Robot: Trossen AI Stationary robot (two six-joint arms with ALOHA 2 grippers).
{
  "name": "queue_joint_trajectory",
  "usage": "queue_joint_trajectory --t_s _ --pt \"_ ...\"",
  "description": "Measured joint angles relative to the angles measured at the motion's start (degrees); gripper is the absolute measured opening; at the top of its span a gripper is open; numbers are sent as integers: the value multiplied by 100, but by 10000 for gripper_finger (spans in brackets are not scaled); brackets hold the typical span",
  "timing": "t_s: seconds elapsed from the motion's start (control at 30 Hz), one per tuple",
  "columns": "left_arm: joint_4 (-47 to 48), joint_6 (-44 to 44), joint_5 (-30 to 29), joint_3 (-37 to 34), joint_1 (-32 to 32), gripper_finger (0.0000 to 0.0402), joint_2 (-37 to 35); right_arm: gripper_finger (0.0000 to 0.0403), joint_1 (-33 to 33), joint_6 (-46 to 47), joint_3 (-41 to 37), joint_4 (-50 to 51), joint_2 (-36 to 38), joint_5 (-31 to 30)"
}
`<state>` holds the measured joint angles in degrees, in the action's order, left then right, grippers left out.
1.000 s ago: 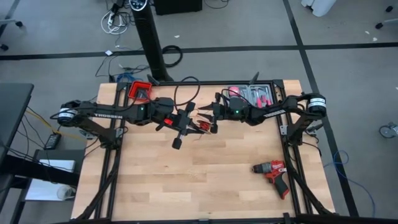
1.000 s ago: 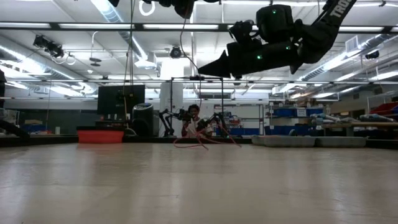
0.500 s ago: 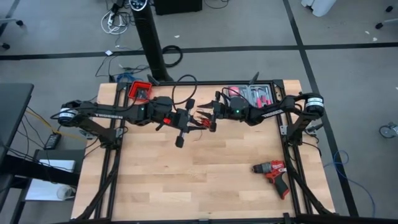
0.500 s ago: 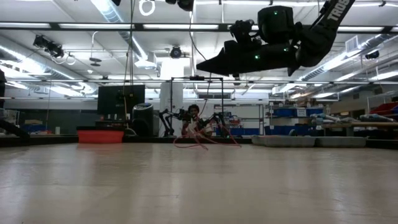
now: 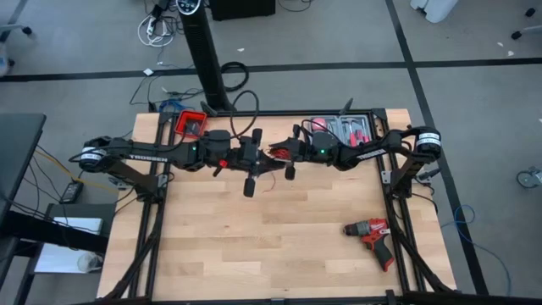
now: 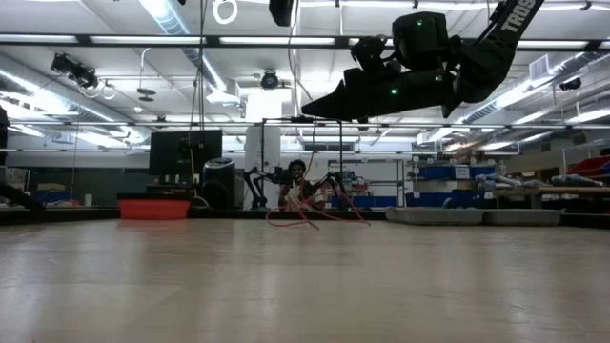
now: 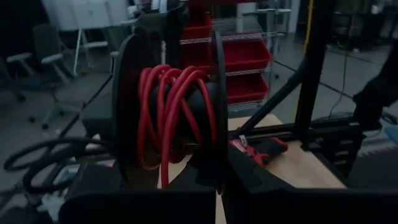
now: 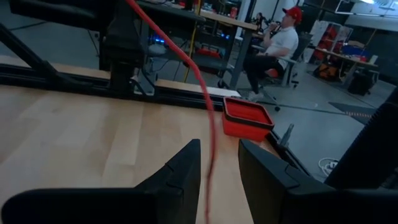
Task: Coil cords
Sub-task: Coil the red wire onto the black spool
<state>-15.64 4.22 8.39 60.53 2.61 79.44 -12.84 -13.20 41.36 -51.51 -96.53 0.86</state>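
Overhead, cords [image 7: 174,112] coil around a black spool in the left gripper's [image 5: 251,161] pressed-together jaws; right gripper's [image 5: 289,158] jaws spread.

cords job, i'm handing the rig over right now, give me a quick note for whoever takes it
Left gripper: shut, raised over the table's back middle, red cord wound in loops around the black spool it holds.
Right gripper: open, facing the left one, the cord's free run passing between its fingers without a grip.
Done: several loops wound.
Left: a loose tail still hangs to the table; wind it in and set the coil down.
Drill lies untouched at front right.
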Motion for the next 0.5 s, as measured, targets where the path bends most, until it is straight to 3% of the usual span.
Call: queue_joint_trajectory --t_s 0.23,0.5 --pt "6 -351 -422 0 -11 6 0 107 -4 -54 0 -11 0 127" --pt "209 -641 -480 105 -1 6 2 101 -43 207 0 219 0 254"
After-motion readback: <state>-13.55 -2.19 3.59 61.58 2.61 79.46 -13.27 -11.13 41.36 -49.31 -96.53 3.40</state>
